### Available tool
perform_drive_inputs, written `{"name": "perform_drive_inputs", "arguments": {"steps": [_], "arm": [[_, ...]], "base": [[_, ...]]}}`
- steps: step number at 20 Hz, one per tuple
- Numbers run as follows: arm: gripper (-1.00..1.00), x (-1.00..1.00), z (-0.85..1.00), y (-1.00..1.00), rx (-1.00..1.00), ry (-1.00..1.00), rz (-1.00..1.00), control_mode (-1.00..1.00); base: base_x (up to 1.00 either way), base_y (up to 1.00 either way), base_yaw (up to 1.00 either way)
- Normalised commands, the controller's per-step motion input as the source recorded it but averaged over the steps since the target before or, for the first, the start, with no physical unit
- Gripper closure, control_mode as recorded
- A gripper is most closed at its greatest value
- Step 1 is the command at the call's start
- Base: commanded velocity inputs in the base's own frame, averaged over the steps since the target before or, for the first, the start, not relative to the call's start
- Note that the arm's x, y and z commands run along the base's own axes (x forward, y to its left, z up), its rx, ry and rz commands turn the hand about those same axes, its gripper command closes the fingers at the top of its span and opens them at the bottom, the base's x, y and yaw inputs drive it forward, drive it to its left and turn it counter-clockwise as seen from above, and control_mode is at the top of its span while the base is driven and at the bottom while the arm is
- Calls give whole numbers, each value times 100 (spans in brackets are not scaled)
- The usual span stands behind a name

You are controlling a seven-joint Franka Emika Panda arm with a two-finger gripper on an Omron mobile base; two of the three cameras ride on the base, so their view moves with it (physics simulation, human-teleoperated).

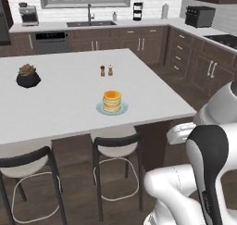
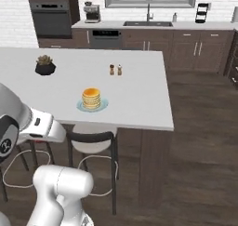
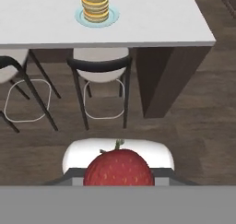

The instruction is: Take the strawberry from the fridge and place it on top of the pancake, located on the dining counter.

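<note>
strawberry (image 3: pixel 118 167) in the gripper (image 3: pixel 118 178), short of the dining counter (image 1: pixel 69 94)

in the hand view the jaws stand narrowly apart, closed on the red strawberry at 6 o'clock, its stem up; the fingertips are visible on either side of the fruit. the pancake (image 3: pixel 95 4) stack sits on its pale blue plate (image 3: pixel 113 16) at 12 o'clock, near the counter's front edge, with two stools (image 3: pixel 99 71) under the edge between fruit and plate. from the left base view, a dark plant pot (image 1: pixel 28 76) lies at 10 o'clock of the stack, and two small shakers (image 1: pixel 106 71) at 12.
</note>
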Motion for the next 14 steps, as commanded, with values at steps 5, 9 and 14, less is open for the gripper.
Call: {"name": "perform_drive_inputs", "arguments": {"steps": [5,9,14], "arm": [[100,0,0,0,0,0,0,100],[100,0,0,0,0,0,0,100],[100,0,0,0,0,0,0,100]], "base": [[56,40,-16],[53,50,-12],[45,58,-3]]}}
